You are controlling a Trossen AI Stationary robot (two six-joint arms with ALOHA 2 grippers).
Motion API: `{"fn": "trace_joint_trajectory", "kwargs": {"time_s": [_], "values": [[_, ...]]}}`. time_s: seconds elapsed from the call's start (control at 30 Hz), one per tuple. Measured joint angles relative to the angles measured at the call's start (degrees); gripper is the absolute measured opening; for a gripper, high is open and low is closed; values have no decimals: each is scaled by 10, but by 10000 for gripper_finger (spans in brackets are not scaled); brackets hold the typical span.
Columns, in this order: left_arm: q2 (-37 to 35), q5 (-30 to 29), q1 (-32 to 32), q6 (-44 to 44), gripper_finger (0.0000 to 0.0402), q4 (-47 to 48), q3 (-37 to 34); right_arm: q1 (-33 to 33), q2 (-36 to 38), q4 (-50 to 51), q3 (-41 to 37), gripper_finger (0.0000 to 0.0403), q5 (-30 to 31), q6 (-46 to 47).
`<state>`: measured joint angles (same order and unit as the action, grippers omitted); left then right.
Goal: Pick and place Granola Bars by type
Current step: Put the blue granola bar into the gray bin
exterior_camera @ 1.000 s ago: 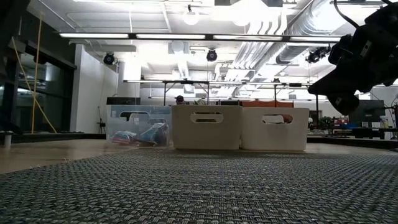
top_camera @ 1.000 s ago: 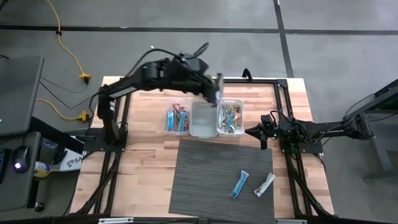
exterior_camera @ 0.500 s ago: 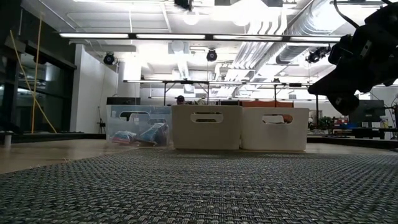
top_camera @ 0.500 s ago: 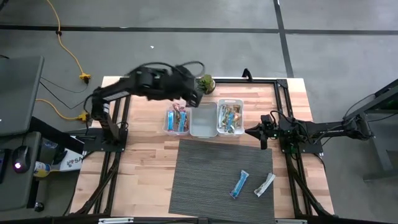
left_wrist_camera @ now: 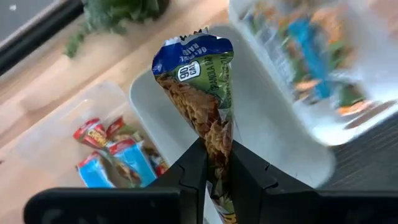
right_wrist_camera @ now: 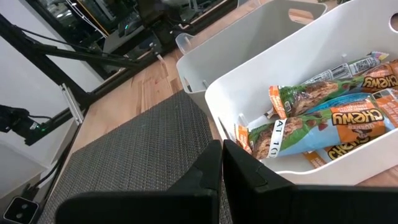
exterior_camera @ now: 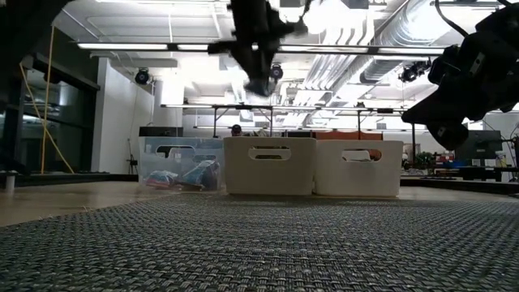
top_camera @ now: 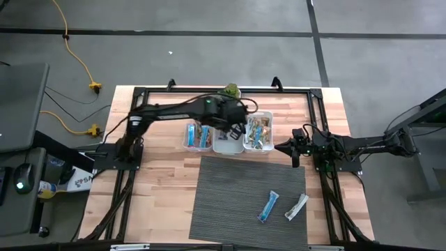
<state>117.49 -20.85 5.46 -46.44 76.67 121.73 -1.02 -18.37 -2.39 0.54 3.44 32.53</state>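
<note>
Left tool (left_wrist_camera: 214,163) hangs over the middle bin (top_camera: 227,143) of three, its fingers pinching the body of a blue-topped granola bar (left_wrist_camera: 202,106) whose lower wrapper shows a brown oat print. In the left wrist view the bar sticks out past the fingers with the pale floor of the middle bin behind it, and no other bar shows in that bin. The left bin (top_camera: 187,137) holds red and blue bars (top_camera: 201,133), and the right bin (top_camera: 269,132) holds an orange, green and blue mix (right_wrist_camera: 314,127). Two more bars lie well apart from the bins on the grey mat (top_camera: 223,202), at its near right: a blue bar (top_camera: 269,206) and a white-silver bar (top_camera: 296,207).

Right tool (right_wrist_camera: 221,163), pressed together and empty, waits low just right of the right bin, pointed at it.

Risks from here, as I judge them: the grip is on the bar's body, but the bar could swing or slip out early and land across a bin wall, or in the neighbouring bin among the wrong type. If released while tilted, it may lean on the rim instead of lying flat. The plant (top_camera: 231,90) stands just beyond the bins, within the arm's sweep.
</note>
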Motion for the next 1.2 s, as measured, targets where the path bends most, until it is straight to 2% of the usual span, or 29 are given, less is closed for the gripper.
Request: {"fn": "trace_joint_trajectory", "kwargs": {"time_s": [0.17, 0.57, 0.77, 1.0, 1.2], "values": [[43, 18, 24, 25, 50, -12, -1, 0, 0, 0, 0, 0, 0, 0], [113, 139, 73, 43, 57, -35, 0, 0, 0, 0, 0, 0, 0, 0], [120, 186, 73, 69, 102, -40, -6, 0, 0, 0, 0, 0, 0, 0], [121, 185, 73, 87, 180, -40, -22, 0, 0, 0, 0, 0, 0, 0], [96, 167, 63, 131, 199, -59, -14, 0, 0, 0, 0, 0, 0, 0]]}}
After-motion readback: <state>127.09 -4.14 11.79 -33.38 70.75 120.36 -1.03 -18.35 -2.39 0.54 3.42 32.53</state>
